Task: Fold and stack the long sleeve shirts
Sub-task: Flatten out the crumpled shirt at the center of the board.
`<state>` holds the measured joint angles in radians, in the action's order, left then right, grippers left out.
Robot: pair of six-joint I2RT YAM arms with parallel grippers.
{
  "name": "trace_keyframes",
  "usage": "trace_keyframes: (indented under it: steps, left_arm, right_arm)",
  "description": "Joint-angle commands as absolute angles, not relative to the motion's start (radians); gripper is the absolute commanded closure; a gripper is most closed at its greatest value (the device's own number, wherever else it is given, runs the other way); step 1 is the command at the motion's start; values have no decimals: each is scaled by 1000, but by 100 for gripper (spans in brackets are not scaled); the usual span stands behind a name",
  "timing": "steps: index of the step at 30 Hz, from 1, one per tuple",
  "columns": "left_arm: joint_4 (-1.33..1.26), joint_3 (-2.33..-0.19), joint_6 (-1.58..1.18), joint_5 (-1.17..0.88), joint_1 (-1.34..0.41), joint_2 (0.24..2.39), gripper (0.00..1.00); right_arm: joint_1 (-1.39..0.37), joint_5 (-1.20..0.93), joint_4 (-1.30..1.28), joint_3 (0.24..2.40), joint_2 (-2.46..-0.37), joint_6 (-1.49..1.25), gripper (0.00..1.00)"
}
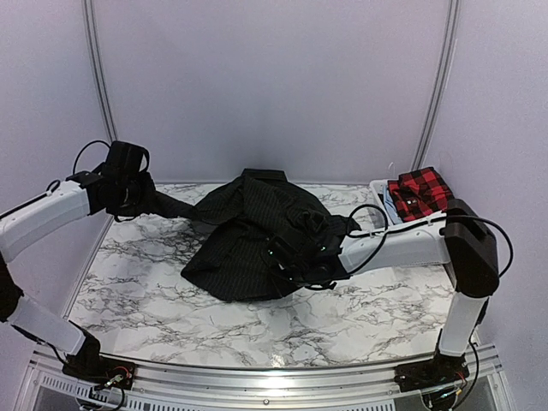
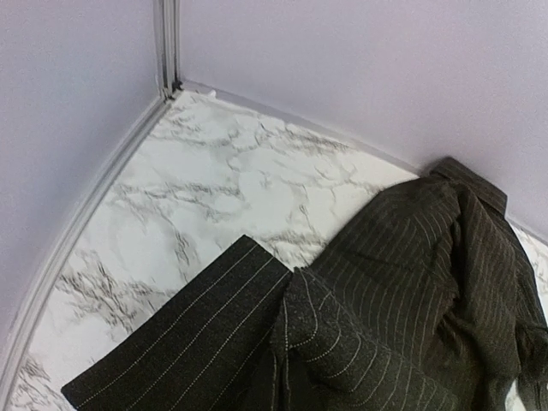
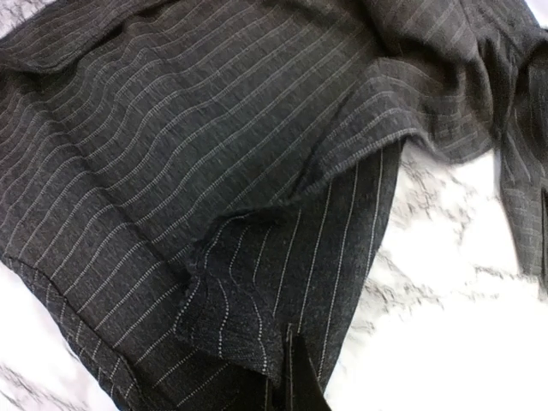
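The black pinstriped shirt [image 1: 253,235] lies crumpled in the middle of the marble table, collar toward the back wall. One sleeve stretches out to the left, up to my left gripper [image 1: 137,195], which is shut on the sleeve end above the table's back left. In the left wrist view the sleeve cloth [image 2: 197,334] drapes over the fingers and hides them. My right gripper [image 1: 295,257] rests low on the shirt's right side and is shut on a fold of its cloth [image 3: 248,300]. The red-and-black checked shirt [image 1: 419,193] lies folded in the basket at the back right.
The white lattice basket [image 1: 379,201] stands at the table's back right corner, behind my right arm. Lilac walls close the table in at the back and both sides. Bare marble [image 1: 257,330] shows in front of the shirt and at the back left [image 2: 214,180].
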<state>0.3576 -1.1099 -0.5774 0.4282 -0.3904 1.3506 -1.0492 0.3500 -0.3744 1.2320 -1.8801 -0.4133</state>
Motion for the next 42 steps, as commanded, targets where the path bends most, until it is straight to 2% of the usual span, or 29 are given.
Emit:
trace_keyframes:
  steps: [1,10,23,26,30,32,37,38,42]
  left_arm:
    - [409,-1261,-470,480,-315,1472,100]
    - [424,-1588,-389,449,-143,1783,100]
    - [520,-2302,-308,435,-74,2192,100]
    - [519,-2393,-312,413,-60,2262,100]
    - [505,-2410,-337,355,-57,2297,100]
    - [501,-2399,-356,345,-57,2299,93]
    - [492,-2373,-398,300,-58,2305,61]
    - [492,-2370,-407,278,-61,2305,52]
    - [492,-2311,-405,269,-113,2268,15]
  right_arm:
    - [-1045,364,-376,1152,-1787,-477,100]
    - [-1065,326,-415,986,-1613,-503,100]
    - [-1084,318,-511,854,-1495,-563,100]
    - [-1088,305,-520,853,-1488,-570,100]
    - [-1098,290,-510,851,-1485,-572,100]
    - [-1098,283,-520,870,-1493,-569,100]
    - [-1094,268,-550,913,-1497,-544,100]
    - [-1092,264,-556,920,-1500,-539,100]
    - [-1074,270,-588,967,-1517,-521,88]
